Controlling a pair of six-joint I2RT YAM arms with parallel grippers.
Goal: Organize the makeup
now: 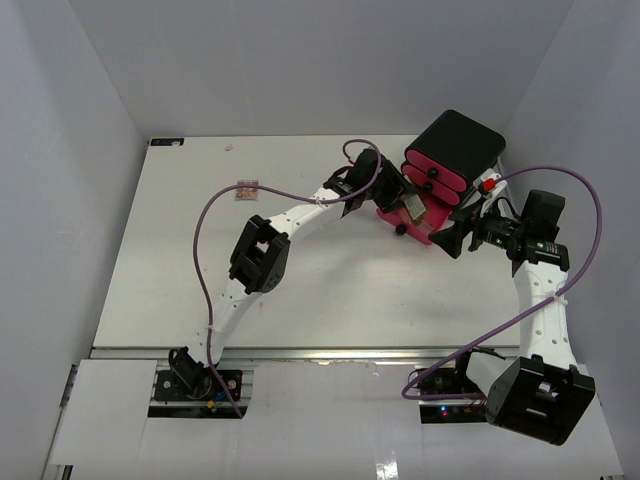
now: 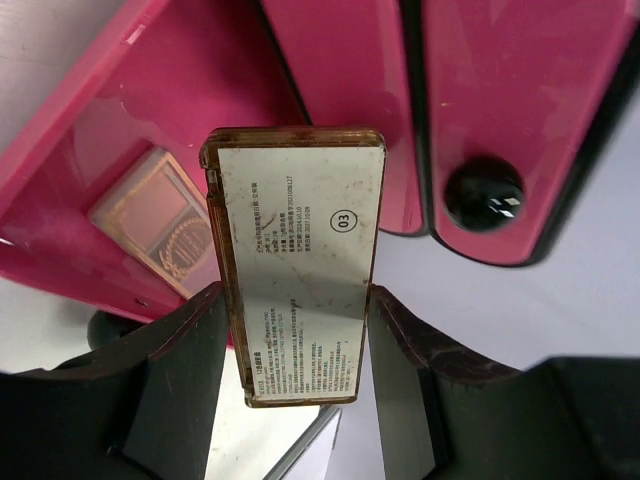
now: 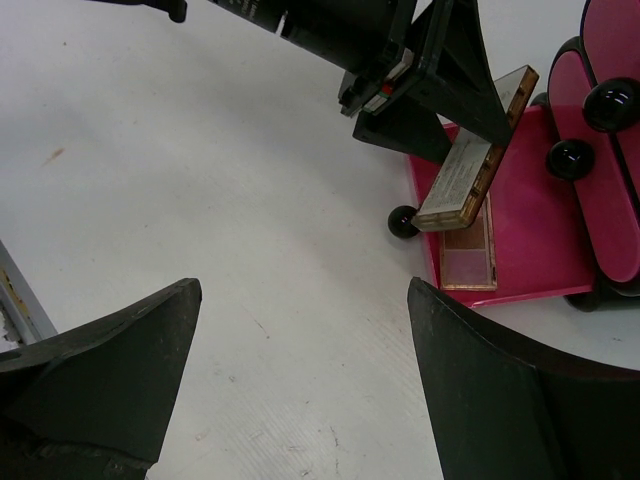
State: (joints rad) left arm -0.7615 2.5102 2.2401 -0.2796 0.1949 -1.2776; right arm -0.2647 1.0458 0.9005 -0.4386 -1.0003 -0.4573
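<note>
Left gripper [image 2: 298, 310] clamps brown labelled case [image 2: 300, 220] over open pink drawer [image 2: 190, 90]. 1 eyeshadow palette [image 2: 155, 215] lies inside. Right gripper [image 3: 302, 295] spread, empty.

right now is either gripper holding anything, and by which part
The left gripper holds the brown rectangular case by its two long edges, toward one end, over the open pink drawer. The right gripper is open and empty.

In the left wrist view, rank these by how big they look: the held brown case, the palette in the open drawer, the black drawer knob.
1. brown case: largest, though it is nearest the camera.
2. palette: partly hidden by the case, so its full extent is unsure.
3. black knob: smallest.
</note>
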